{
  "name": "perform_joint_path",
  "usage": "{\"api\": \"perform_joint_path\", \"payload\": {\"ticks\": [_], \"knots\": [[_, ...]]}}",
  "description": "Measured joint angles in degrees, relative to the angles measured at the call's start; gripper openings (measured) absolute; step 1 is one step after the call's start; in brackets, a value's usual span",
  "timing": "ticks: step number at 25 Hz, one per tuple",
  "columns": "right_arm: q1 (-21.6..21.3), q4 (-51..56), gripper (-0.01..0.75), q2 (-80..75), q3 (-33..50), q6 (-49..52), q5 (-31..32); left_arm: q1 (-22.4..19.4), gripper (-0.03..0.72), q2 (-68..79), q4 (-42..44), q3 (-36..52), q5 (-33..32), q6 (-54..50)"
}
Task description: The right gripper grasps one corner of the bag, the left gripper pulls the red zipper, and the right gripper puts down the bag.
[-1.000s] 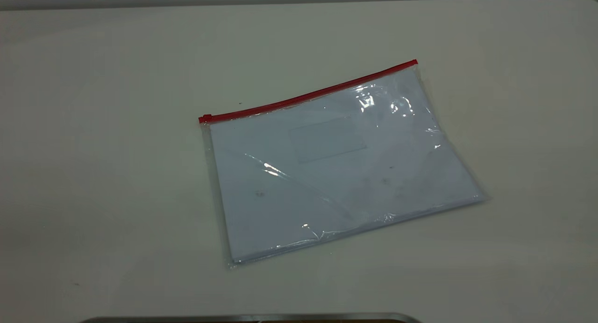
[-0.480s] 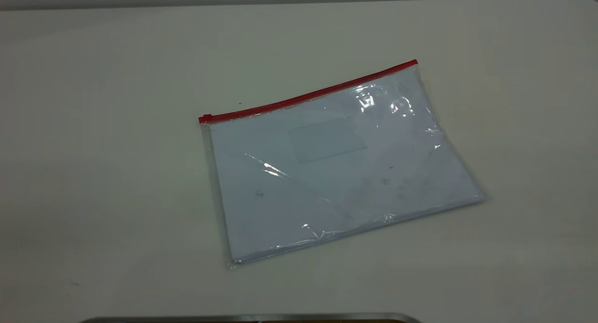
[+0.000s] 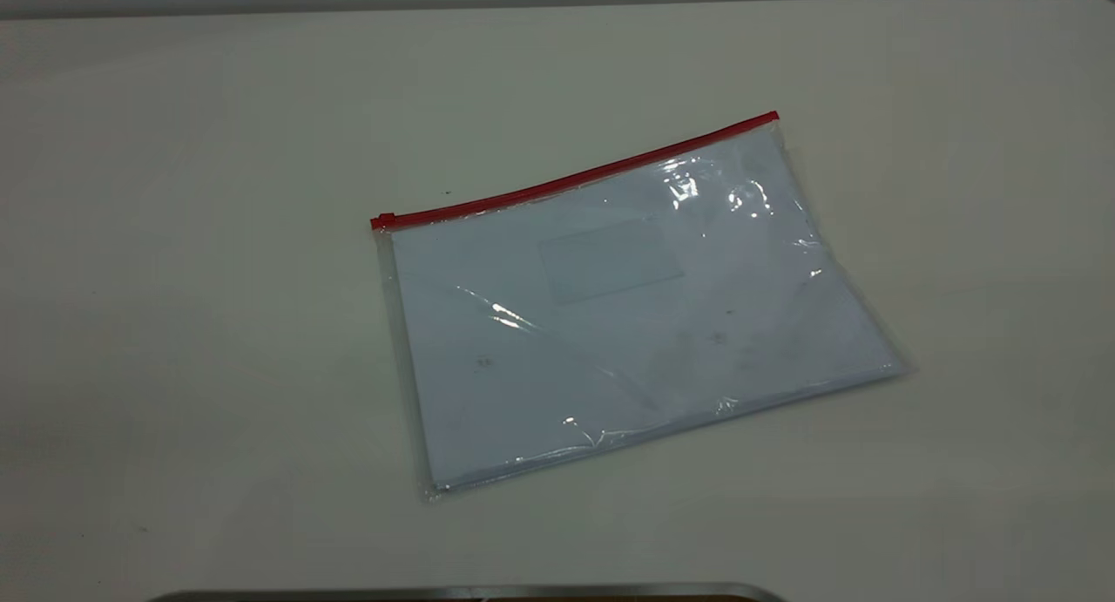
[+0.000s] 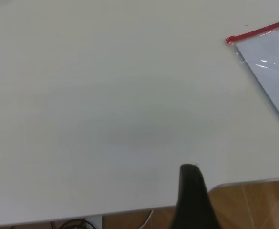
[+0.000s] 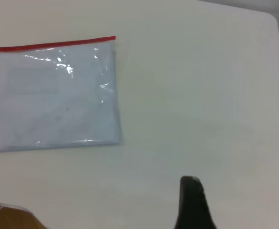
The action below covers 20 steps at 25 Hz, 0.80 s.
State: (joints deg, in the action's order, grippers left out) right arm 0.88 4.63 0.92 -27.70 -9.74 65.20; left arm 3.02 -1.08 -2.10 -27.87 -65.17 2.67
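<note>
The clear bag (image 3: 627, 314) lies flat on the white table with white paper showing through it. The red zipper (image 3: 575, 180) runs along its far long edge, and the small red slider (image 3: 383, 219) sits at the left end. The right-end corner (image 3: 773, 116) is tipped with red. Neither gripper appears in the exterior view. In the left wrist view my left gripper (image 4: 189, 168) is a single black tip above the table's near edge, far from the slider (image 4: 230, 40). My right gripper (image 5: 190, 180) hovers open over bare table, apart from the bag corner (image 5: 113, 38).
A metal rim (image 3: 470, 591) shows at the bottom of the exterior view. The left wrist view shows the table's edge with wooden floor (image 4: 253, 205) beyond it. The table's rounded corner (image 5: 272, 19) appears in the right wrist view.
</note>
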Motion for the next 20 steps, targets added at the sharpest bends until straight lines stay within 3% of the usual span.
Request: {"api": "perform_joint_path", "payload": {"ticks": [20], "knots": [[0.8, -1.0, 0.535, 0.0, 0.0, 1.1, -0.2, 0.0, 0.581, 0.0, 0.0, 0.0, 0.0, 0.1]]}}
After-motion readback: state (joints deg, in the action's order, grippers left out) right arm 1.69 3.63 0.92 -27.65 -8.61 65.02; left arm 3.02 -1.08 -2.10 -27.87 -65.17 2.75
